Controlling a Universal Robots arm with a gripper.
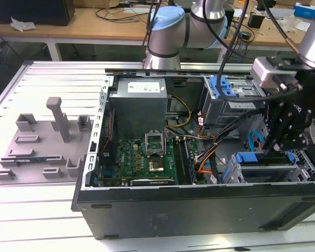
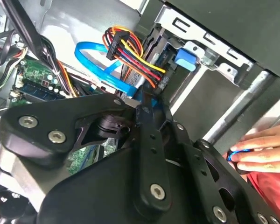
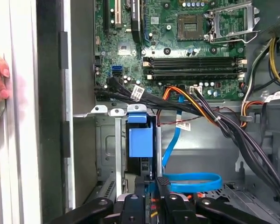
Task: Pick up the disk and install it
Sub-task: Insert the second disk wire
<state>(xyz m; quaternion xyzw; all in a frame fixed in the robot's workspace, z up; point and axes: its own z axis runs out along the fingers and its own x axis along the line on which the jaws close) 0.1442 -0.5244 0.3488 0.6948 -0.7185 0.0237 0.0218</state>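
Note:
The disk (image 3: 141, 140) stands on edge inside the metal drive cage (image 3: 107, 140) at the case's front corner, its blue carrier end facing the first wrist camera. In the exterior view the disk (image 1: 266, 170) lies low in the case on that view's right, between blue rail ends. My gripper (image 1: 274, 151) reaches down onto it from above. The black fingers (image 3: 163, 183) are part open at the disk's near edge, with a sliver of blue between them. In the second wrist view my gripper (image 2: 147, 103) is part open, and the carrier's blue tab (image 2: 185, 59) lies beyond.
A blue flat cable (image 3: 191, 179) loops beside the cage, and black and coloured wire bundles (image 3: 214, 116) cross above it. The motherboard (image 1: 147, 152) and power supply (image 1: 139, 100) fill the case's middle. A person's hand (image 2: 256, 149) rests outside the case wall. A grey fixture (image 1: 47, 142) sits on the exterior view's left.

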